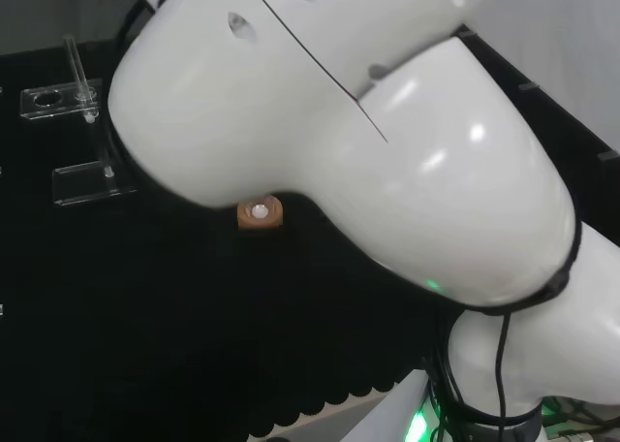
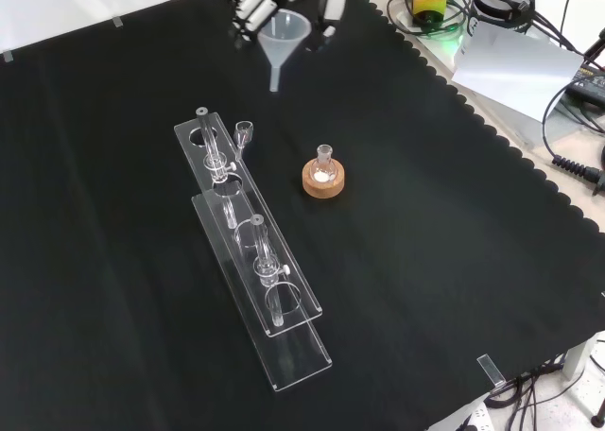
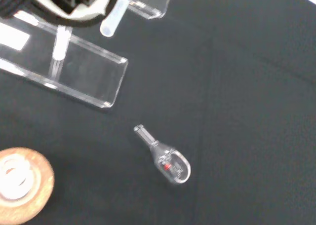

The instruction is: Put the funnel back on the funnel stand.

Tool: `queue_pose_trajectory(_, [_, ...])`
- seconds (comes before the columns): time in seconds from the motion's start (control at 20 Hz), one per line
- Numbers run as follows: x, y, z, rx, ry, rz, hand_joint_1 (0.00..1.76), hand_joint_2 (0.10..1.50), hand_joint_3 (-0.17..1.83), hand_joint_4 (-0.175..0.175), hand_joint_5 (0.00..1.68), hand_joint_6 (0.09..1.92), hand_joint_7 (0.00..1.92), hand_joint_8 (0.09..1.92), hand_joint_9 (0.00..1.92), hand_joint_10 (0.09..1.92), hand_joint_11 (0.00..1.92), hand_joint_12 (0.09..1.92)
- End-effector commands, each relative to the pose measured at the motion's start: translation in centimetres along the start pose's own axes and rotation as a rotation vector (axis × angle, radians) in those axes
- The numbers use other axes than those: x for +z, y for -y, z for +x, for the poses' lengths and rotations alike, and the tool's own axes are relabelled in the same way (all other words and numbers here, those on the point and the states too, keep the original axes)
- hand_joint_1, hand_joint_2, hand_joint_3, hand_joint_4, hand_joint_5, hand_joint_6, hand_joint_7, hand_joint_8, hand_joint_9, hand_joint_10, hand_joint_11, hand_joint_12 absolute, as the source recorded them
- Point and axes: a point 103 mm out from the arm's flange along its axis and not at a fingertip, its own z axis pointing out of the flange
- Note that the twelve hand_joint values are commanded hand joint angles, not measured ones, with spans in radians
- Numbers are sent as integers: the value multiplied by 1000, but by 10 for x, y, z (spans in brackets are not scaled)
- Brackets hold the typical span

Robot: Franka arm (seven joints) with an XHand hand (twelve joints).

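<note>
In the front view a white translucent funnel (image 2: 282,32) hangs stem down above the cloth at the top. The hand (image 2: 253,0) is curled round its cone, fingers on the left and thumb on the right. The clear acrylic funnel stand (image 2: 248,261) runs slantwise below it, with round holes in its upper plate and two upright posts. The funnel sits beyond the stand's far end. In the wrist view the funnel's stem (image 3: 113,18) points down near the stand's base plate (image 3: 84,74). The head view shows the stand (image 1: 70,99) at far left.
A small flask sits on a cork ring (image 2: 324,178) to the right of the stand in the front view; the cork ring (image 1: 260,213) (image 3: 20,188) appears in the other views too. A small glass pear-shaped flask (image 3: 167,158) (image 2: 244,131) lies by the stand's far end. Cables and gear lie beyond the cloth's right edge.
</note>
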Motion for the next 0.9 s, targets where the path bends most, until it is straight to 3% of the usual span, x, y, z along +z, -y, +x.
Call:
queue_pose_trajectory(0.05, [-13, -47, -22, -21, -15, -6, 883, 680, 614, -21, 606, 638, 469, 628, 870, 454, 550, 1304])
queue_pose_trajectory(0.4, [-9, -72, -30, -30, -30, 0, 882, 680, 615, -22, 605, 641, 470, 630, 872, 453, 552, 1301])
queue_pose_trajectory(0.9, [-9, -92, -17, -63, -18, 3, 882, 680, 616, -22, 604, 643, 479, 633, 875, 452, 557, 1298])
